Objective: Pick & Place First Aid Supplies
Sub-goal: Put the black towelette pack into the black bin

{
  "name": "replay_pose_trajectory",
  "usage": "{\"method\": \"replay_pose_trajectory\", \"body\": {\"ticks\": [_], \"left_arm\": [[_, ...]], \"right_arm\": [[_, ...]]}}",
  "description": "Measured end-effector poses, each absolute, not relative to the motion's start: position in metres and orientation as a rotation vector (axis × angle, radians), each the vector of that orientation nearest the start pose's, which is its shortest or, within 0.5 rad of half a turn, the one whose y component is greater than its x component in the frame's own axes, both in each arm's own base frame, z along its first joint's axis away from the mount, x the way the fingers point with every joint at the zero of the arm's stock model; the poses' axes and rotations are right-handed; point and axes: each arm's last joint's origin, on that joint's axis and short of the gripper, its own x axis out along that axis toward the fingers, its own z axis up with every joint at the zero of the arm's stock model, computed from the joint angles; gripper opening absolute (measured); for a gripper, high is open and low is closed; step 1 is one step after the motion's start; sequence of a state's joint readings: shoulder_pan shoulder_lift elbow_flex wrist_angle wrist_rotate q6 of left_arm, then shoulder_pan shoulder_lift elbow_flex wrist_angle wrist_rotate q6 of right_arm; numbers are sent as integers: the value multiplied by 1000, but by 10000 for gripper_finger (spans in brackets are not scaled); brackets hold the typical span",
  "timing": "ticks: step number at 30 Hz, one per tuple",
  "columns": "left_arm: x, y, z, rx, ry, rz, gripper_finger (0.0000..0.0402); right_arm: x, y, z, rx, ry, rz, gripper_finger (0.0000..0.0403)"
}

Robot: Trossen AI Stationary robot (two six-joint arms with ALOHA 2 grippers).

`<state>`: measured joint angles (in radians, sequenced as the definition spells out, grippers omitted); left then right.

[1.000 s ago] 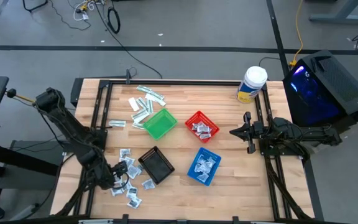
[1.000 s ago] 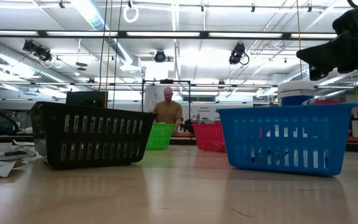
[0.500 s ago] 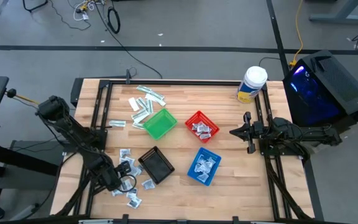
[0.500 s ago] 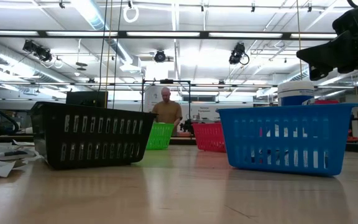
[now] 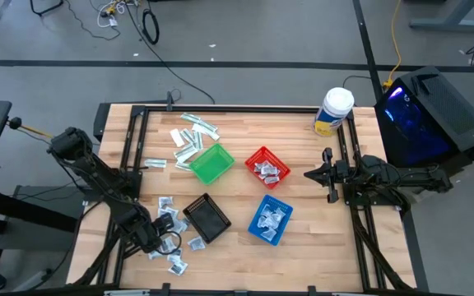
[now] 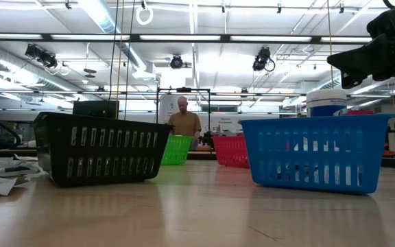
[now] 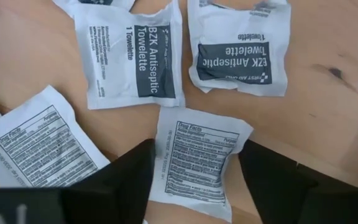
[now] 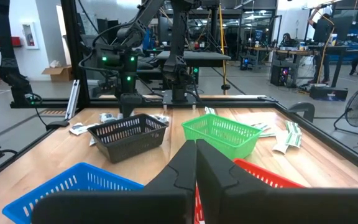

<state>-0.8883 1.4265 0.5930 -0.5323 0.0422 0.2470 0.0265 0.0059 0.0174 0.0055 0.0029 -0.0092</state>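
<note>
Several white-and-blue towelette packets (image 5: 171, 224) lie flat on the table's near left part, beside a black basket (image 5: 208, 219). Narrow pale strips (image 5: 192, 136) lie at the far left. My left gripper (image 5: 156, 238) points down over the packets, open. In the left wrist view its two fingers (image 7: 129, 180) stand on either side of one packet (image 7: 197, 163) lying print side up. My right gripper (image 5: 311, 174) waits level at the table's right edge, shut (image 8: 196, 163), with nothing in it. My left gripper comes from above with one finger on each long side of the packet's near end (image 7: 194, 186). The packet lies flat on the wood. Whether the fingers touch its edges, I cannot tell.
A green basket (image 5: 211, 163), a red basket (image 5: 267, 167) and a blue basket (image 5: 270, 220) stand mid-table, the red and blue holding packets. A white-lidded tub (image 5: 333, 111) stands at the far right. More packets (image 7: 132, 56) lie close around the left gripper.
My left gripper has come down and a little toward the table's near edge, onto the packet cluster, then kept still. The packets and baskets lie as before.
</note>
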Motion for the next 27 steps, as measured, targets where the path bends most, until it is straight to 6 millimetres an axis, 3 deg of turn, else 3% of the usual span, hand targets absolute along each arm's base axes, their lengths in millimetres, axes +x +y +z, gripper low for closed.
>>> {"method": "replay_pose_trajectory", "body": {"ticks": [8,27], "left_arm": [[132,-165,129,766,1199,-944,189],[135,-169,134,747,1198,-932,145]], "right_arm": [[97,3,169,-9,-17,24,13],[97,2,170,-9,-17,24,13]]}}
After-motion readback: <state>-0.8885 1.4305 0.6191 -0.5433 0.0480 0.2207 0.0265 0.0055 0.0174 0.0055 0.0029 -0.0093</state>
